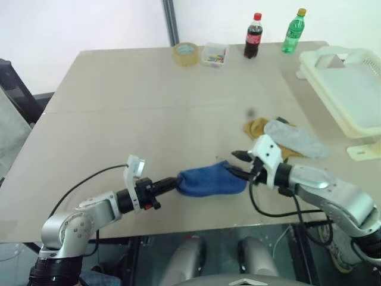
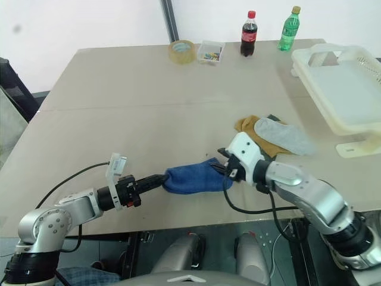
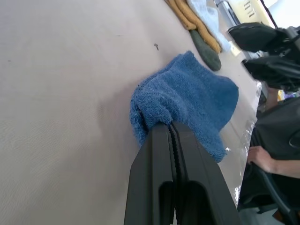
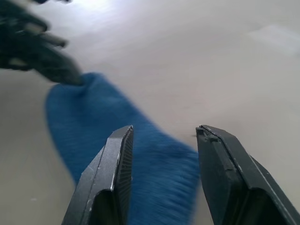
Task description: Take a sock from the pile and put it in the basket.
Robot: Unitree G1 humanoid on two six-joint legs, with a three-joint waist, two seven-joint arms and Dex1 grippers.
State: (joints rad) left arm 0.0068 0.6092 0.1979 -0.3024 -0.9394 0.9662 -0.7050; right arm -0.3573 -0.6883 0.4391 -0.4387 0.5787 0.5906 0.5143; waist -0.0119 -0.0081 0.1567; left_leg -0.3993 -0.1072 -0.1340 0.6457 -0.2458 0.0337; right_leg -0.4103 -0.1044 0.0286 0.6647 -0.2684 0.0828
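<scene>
The broad beige counter (image 1: 149,107) carried everything. Far off to the right of the right end effector (image 1: 240,164), at the counter's far right corner, sat the large shallow cream-white plastic basket (image 1: 348,89) with latticed sides. Just beyond that end effector lay the pile (image 1: 283,137), a small loose heap with a pale grey-blue sock over a mustard-yellow one. The soft royal-blue sock (image 1: 211,180) lay on the counter between the two end effectors, well short of the basket, its long axis running across the counter from one end effector toward the other. The left end effector (image 1: 177,183) was clenched on the sock's left end, fingers pressed together with a fold of blue cloth pinched at their tips. The right end effector stood at the sock's other end with its two black fingers spread apart, released, the blue cloth lying beneath the gap between them.
</scene>
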